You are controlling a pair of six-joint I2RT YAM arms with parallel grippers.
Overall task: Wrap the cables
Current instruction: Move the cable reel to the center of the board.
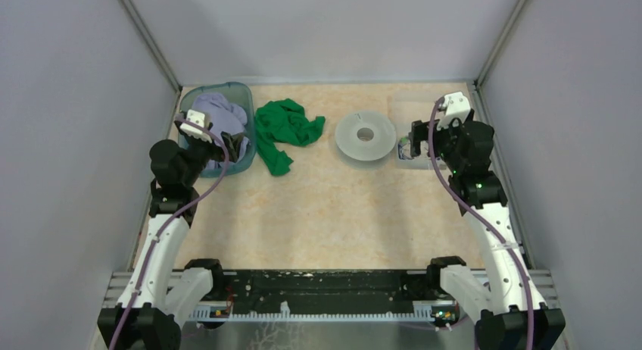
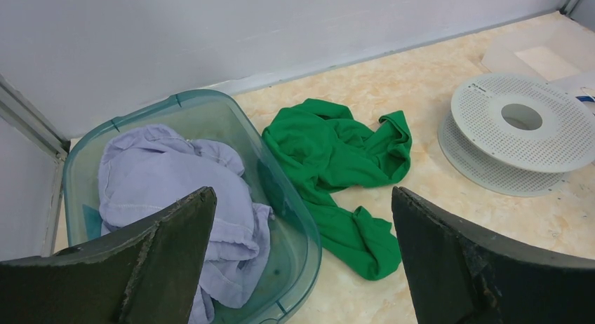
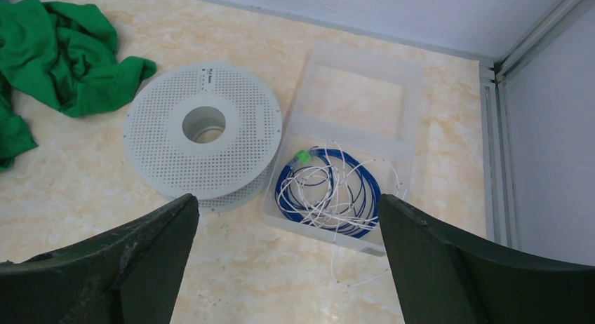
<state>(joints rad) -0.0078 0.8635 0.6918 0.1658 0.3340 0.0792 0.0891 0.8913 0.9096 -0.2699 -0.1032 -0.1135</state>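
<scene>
The cables lie tangled in loose loops inside a shallow clear tray (image 3: pixel 319 228) at the back right. One is a dark blue cable (image 3: pixel 365 191) with a green bit (image 3: pixel 303 157). The other is a hair-thin whitish cable (image 3: pixel 309 191), and one strand of it trails over the tray's near wall onto the table. My right gripper (image 3: pixel 288 198) hangs open above and just in front of the tray, holding nothing. My left gripper (image 2: pixel 303 191) is open and empty over the rim of a teal bin (image 2: pixel 306 229). In the top view the right gripper (image 1: pixel 406 147) hides part of the cables.
A round pale-grey perforated spool (image 3: pixel 161 149) lies flat against the tray's left side. A crumpled green cloth (image 1: pixel 286 126) lies between the spool and the teal bin (image 1: pixel 242 91), which holds a lavender cloth (image 2: pixel 168 177). Grey walls enclose the back and both sides.
</scene>
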